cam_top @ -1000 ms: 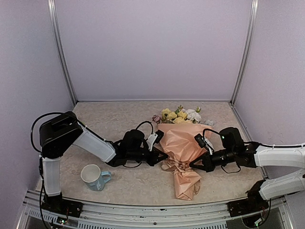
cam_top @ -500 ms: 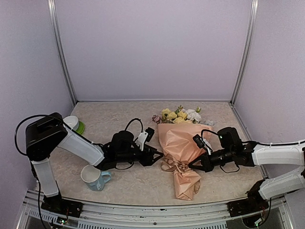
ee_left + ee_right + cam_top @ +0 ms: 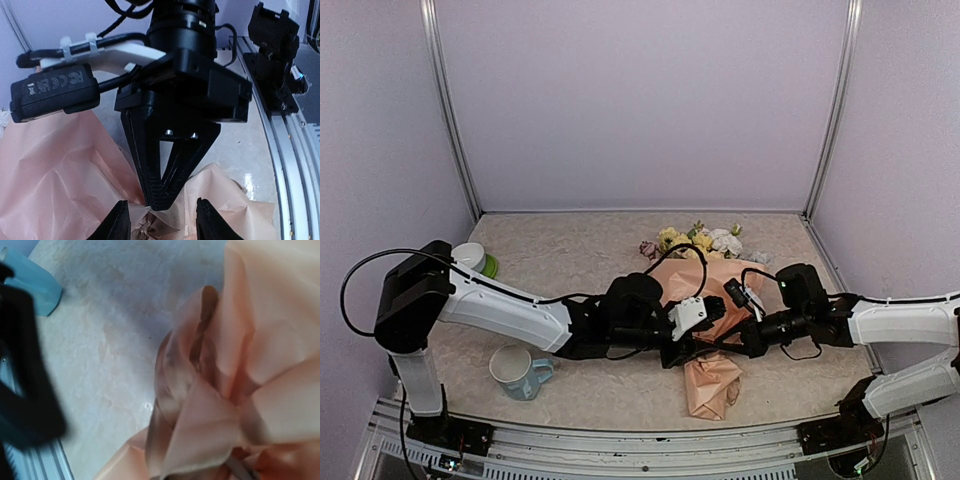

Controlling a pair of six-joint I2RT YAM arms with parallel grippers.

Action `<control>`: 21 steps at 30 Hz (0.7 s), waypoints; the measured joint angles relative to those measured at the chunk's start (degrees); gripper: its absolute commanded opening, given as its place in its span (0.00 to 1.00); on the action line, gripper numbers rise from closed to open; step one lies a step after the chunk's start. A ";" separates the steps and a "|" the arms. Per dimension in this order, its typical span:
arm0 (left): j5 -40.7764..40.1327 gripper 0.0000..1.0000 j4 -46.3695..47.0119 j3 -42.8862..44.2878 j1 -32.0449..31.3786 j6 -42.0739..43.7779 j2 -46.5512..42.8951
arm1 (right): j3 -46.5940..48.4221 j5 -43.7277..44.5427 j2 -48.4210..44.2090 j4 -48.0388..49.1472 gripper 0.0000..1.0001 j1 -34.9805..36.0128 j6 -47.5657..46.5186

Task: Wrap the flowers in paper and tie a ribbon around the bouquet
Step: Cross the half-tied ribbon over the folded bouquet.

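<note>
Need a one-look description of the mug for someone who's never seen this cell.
On the stone-patterned table, go to the near-left corner, where the left arm rises from its base. The mug stands upright between that arm's white forearm and the near edge, handle toward the bouquet. It is pale blue with a white inside, unlike the green-and-white round object further back.

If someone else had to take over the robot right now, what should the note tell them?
Left claw: open, low over the paper, beside the other claw's tip.
Right claw: shut, at the ribbon; grip on it unclear.
Done: flowers wrapped, ribbon looped around the narrow part.
To do: pull the ribbon tight if it's loose; can't tell from here.
</note>
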 measured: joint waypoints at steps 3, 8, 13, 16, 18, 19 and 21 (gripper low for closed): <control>0.22 0.41 -6.71 3.39 0.26 4.31 1.88 | 0.00 0.26 -0.02 0.00 0.00 0.00 0.00; 1.16 0.32 -14.80 3.21 0.37 9.40 1.95 | 0.33 0.37 0.00 -0.02 0.00 0.00 -0.07; 0.72 0.35 -18.58 4.11 0.20 11.47 3.15 | 1.01 0.42 0.00 0.02 0.00 0.00 -0.17; -1.95 0.34 -19.45 5.75 -0.22 11.52 5.35 | 1.07 0.39 0.02 -0.02 0.00 0.00 -0.17; -4.48 0.31 -19.43 6.25 -0.57 11.23 6.40 | 1.07 0.39 0.02 -0.02 0.00 0.00 -0.17; -5.79 0.31 -19.43 6.29 -0.66 10.93 6.67 | 1.07 0.39 0.04 -0.02 0.00 0.00 -0.17; -8.00 0.26 -19.30 6.29 -1.01 10.69 6.80 | 1.07 0.39 0.15 -0.02 0.00 0.00 -0.17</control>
